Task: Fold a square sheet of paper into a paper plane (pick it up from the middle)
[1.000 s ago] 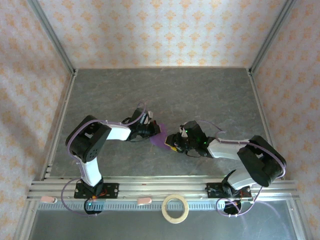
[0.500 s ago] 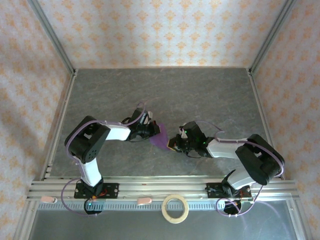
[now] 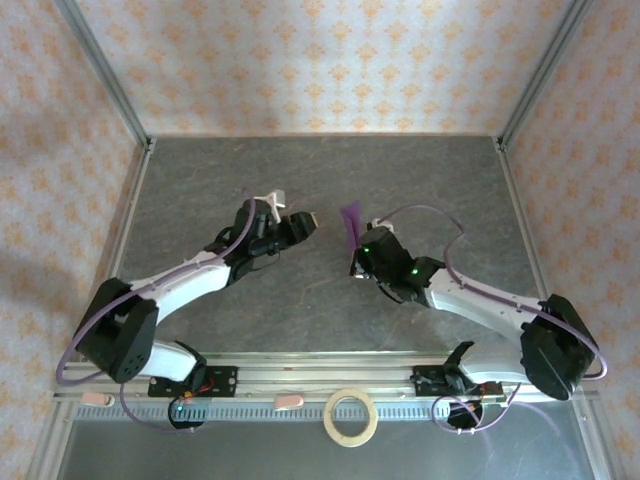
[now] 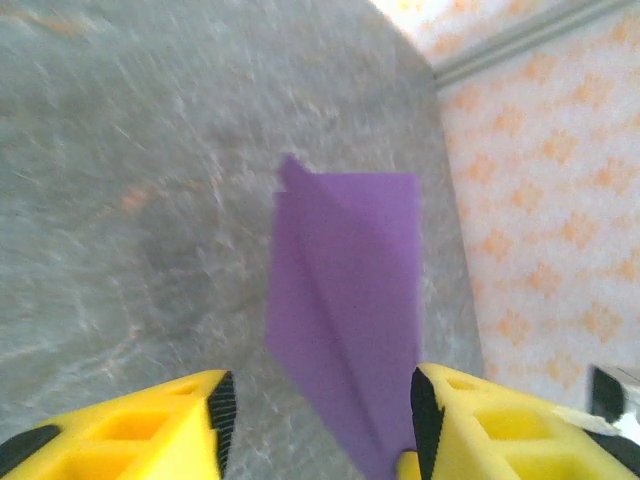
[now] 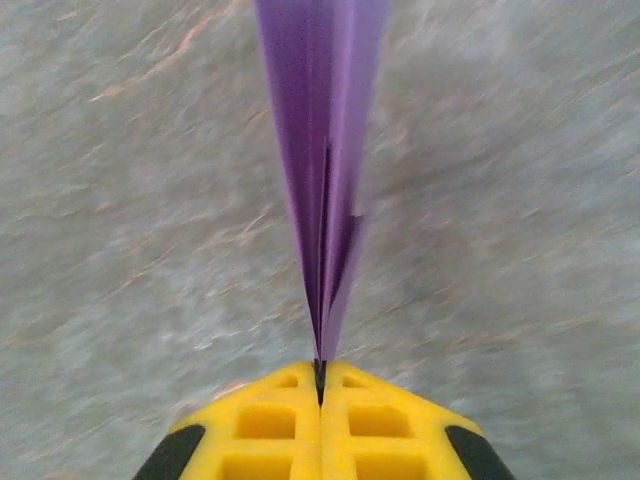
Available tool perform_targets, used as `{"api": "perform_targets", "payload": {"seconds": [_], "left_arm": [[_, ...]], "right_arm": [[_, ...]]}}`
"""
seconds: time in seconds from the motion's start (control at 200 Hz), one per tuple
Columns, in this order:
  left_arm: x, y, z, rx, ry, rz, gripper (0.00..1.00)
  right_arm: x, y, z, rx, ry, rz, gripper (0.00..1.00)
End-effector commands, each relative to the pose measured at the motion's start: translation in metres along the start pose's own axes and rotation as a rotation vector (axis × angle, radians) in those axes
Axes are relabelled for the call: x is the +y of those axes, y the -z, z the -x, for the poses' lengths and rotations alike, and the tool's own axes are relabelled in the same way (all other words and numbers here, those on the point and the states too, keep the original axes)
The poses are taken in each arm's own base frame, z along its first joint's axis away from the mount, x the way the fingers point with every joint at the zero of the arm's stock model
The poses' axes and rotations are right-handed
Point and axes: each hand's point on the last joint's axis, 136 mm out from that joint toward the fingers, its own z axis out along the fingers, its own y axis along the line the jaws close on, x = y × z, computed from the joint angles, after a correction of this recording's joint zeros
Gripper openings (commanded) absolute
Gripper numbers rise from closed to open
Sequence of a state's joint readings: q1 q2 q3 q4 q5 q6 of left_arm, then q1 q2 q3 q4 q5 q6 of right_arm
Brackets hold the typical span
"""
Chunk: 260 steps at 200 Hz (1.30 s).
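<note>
Paper plane (image 5: 320, 150) pinched between the fully closed jaws of the right gripper (image 5: 320, 372), folded layers sticking straight out ahead. Left gripper (image 4: 318, 415) has jaws partly spread and empty; the plane sits ahead of them, not touching.

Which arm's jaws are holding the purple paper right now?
The right arm: its jaws are shut on the folded purple paper, which sticks out from them. The left arm has its jaws open, apart from the paper.
</note>
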<state>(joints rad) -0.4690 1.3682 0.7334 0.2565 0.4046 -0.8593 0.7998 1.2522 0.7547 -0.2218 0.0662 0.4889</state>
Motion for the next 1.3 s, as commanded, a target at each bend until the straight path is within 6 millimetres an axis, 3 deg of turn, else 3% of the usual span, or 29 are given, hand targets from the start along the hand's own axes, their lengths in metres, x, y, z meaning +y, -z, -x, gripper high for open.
{"api": "perform_targets", "payload": {"seconds": [0.0, 0.105, 0.25, 0.435, 0.656, 0.706, 0.736, 0.796, 0.866, 0.926, 0.991, 1.036, 1.121, 1.296], "left_arm": [[0.043, 0.019, 0.011, -0.088, 0.061, 0.12, 0.53], [0.064, 0.036, 0.017, -0.134, 0.108, 0.154, 0.54], [0.08, 0.051, 0.022, -0.173, 0.127, 0.194, 0.55], [0.09, 0.062, 0.024, -0.196, 0.132, 0.224, 0.55], [0.098, 0.07, 0.025, -0.216, 0.141, 0.248, 0.57], [0.1, 0.071, 0.025, -0.216, 0.143, 0.25, 0.57], [0.1, 0.071, 0.024, -0.213, 0.142, 0.251, 0.57], [0.102, 0.071, 0.024, -0.205, 0.14, 0.256, 0.57], [0.102, 0.071, 0.022, -0.197, 0.137, 0.256, 0.58], [0.1, 0.07, 0.021, -0.187, 0.133, 0.246, 0.58], [0.096, 0.068, 0.02, -0.175, 0.129, 0.224, 0.57], [0.092, 0.065, 0.018, -0.158, 0.126, 0.197, 0.52], [0.085, 0.059, 0.013, -0.124, 0.13, 0.141, 0.45], [0.075, 0.05, 0.009, -0.079, 0.131, 0.081, 0.24]], "right_arm": [[-0.058, 0.026, 0.021, -0.129, 0.237, -0.432, 0.01], [-0.061, 0.033, 0.027, -0.159, 0.338, -0.555, 0.0], [-0.056, 0.023, 0.018, -0.116, 0.431, -0.597, 0.01], [-0.034, -0.004, -0.013, -0.025, 0.517, -0.548, 0.02], [0.007, -0.043, -0.07, 0.164, 0.558, -0.38, 0.09], [0.018, -0.047, -0.076, 0.195, 0.525, -0.328, 0.16], [0.028, -0.048, -0.078, 0.212, 0.505, -0.283, 0.26], [0.05, -0.046, -0.078, 0.219, 0.461, -0.176, 0.4], [0.072, -0.038, -0.065, 0.19, 0.371, -0.039, 0.47], [0.077, -0.029, -0.048, 0.155, 0.257, 0.064, 0.54], [0.069, -0.022, -0.029, 0.126, 0.105, 0.153, 0.56], [0.062, -0.019, -0.02, 0.117, -0.014, 0.228, 0.53], [0.041, -0.021, -0.012, 0.147, -0.216, 0.347, 0.36], [0.026, -0.039, -0.03, 0.283, -0.328, 0.456, 0.06]]}}
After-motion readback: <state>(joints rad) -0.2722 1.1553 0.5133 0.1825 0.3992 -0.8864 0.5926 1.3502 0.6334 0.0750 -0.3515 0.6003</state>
